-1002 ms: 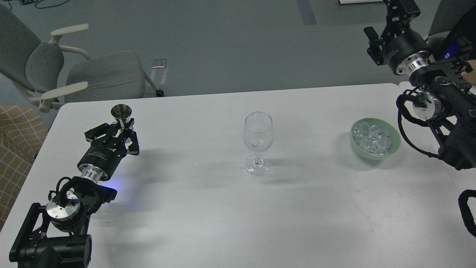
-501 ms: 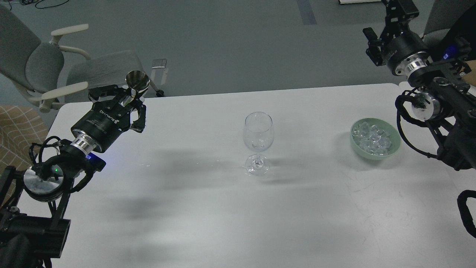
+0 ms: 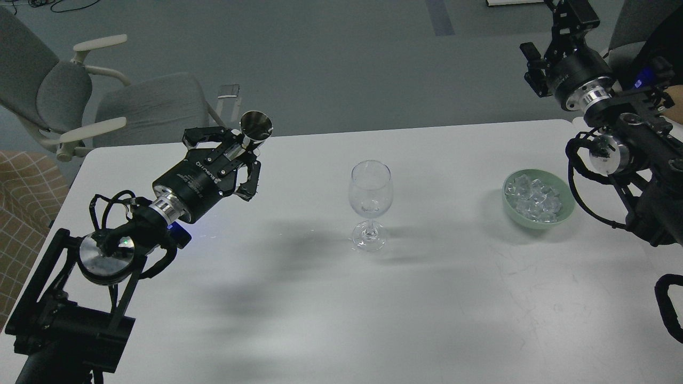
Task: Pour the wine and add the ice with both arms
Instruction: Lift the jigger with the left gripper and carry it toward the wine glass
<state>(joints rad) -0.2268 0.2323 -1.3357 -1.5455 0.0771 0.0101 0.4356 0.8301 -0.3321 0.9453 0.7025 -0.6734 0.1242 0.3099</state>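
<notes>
left gripper [image 3: 235, 160], metal jigger [image 3: 254, 129] mouth up-right

1. The left arm [image 3: 112, 250] comes in from the lower left corner and reaches up and to the right, raised above the table.
2. The left gripper [image 3: 235, 160] is at its far end, its fingers closed around a small metal cup [image 3: 256, 125].
3. The right arm [image 3: 624, 149] enters from the right edge and rises toward the top right corner.
4. The right gripper [image 3: 555, 32] is lifted high and is partly cut off by the top edge; whether its fingers are apart or together cannot be told.
</notes>
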